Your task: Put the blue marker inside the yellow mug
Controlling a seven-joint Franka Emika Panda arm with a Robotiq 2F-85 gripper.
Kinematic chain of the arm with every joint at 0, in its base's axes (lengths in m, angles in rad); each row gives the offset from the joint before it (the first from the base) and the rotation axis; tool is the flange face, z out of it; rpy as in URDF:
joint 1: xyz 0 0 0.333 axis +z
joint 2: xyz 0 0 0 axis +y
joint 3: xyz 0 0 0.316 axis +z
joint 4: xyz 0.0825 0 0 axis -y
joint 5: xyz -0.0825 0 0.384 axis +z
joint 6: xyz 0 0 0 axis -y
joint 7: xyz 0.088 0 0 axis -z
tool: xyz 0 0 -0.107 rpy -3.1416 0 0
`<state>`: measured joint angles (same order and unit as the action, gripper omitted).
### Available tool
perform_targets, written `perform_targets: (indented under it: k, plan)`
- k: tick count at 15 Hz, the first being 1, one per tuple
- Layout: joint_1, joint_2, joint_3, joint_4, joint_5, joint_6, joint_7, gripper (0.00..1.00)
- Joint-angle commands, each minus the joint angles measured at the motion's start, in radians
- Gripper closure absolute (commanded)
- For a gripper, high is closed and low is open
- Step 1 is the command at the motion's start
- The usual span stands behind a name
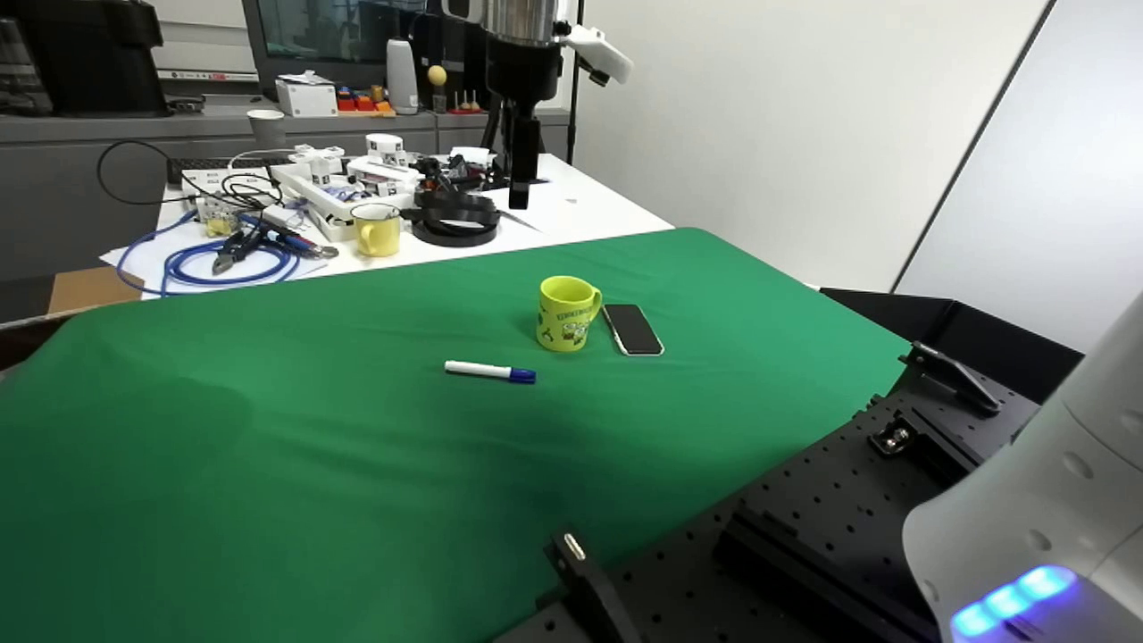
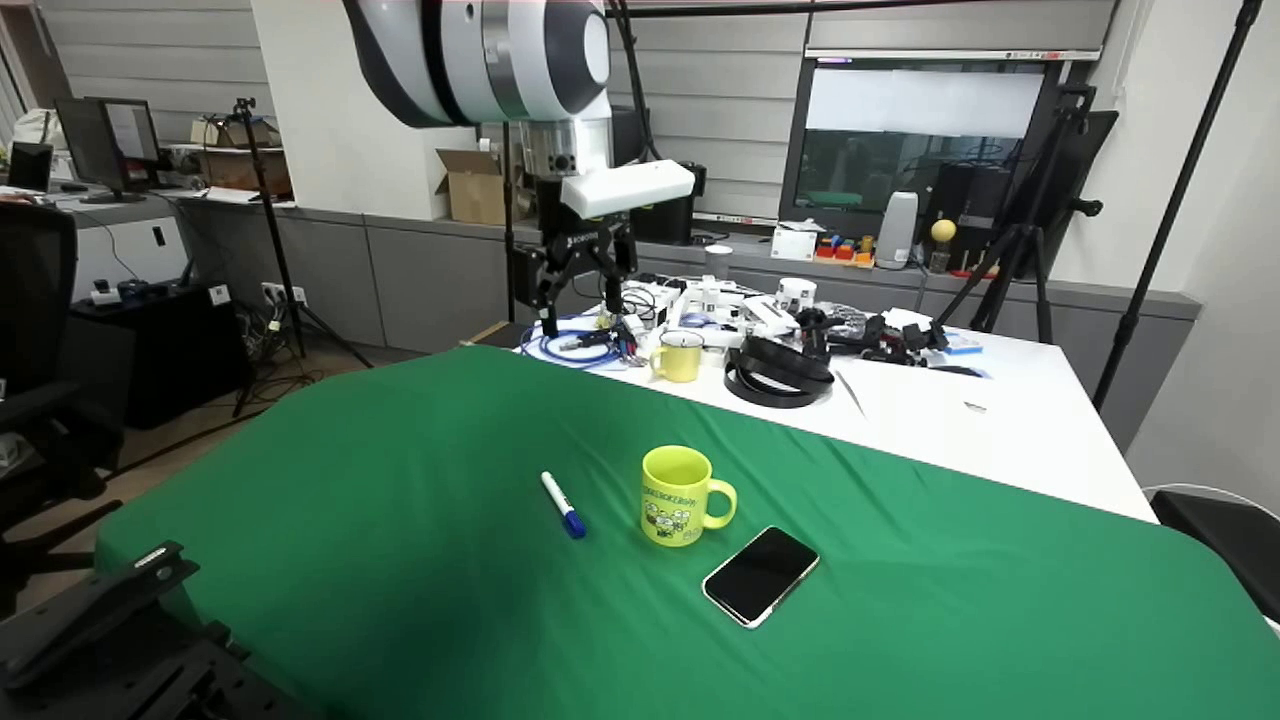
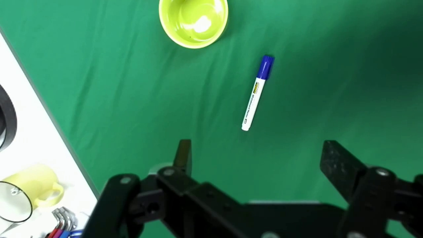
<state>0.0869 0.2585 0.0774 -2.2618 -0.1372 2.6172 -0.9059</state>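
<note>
The blue marker, white with a blue cap, lies flat on the green cloth in both exterior views (image 1: 487,370) (image 2: 563,503) and in the wrist view (image 3: 254,96). The yellow mug stands upright beside the marker's cap end, apart from it, in both exterior views (image 1: 563,321) (image 2: 672,505). The wrist view looks into the mug (image 3: 195,36), and its inside shows nothing in it; its top is cut off by the frame edge. My gripper (image 3: 257,143) is wide open and empty. It hangs high above the cloth in both exterior views (image 1: 519,192) (image 2: 581,318).
A dark phone (image 1: 633,329) (image 2: 762,575) lies next to the mug. Behind the green cloth (image 1: 312,402), a white table holds a paler yellow mug (image 1: 378,234) (image 2: 678,357), cables, pliers and black rings (image 2: 775,372). A black perforated base plate (image 1: 786,518) borders the cloth.
</note>
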Motion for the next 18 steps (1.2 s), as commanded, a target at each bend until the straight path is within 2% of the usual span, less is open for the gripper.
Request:
perform_targets:
  k: [1,6,10,18]
  plan:
    - [-0.024,0.000,0.024,0.002,-0.011,-0.003,0.008,0.00]
    - [-0.017,0.089,0.007,0.010,-0.034,0.055,0.092,0.00]
    - [-0.035,0.204,0.026,0.025,-0.027,0.145,0.084,0.00]
    - [-0.016,0.414,-0.014,0.105,-0.129,0.256,0.114,0.00]
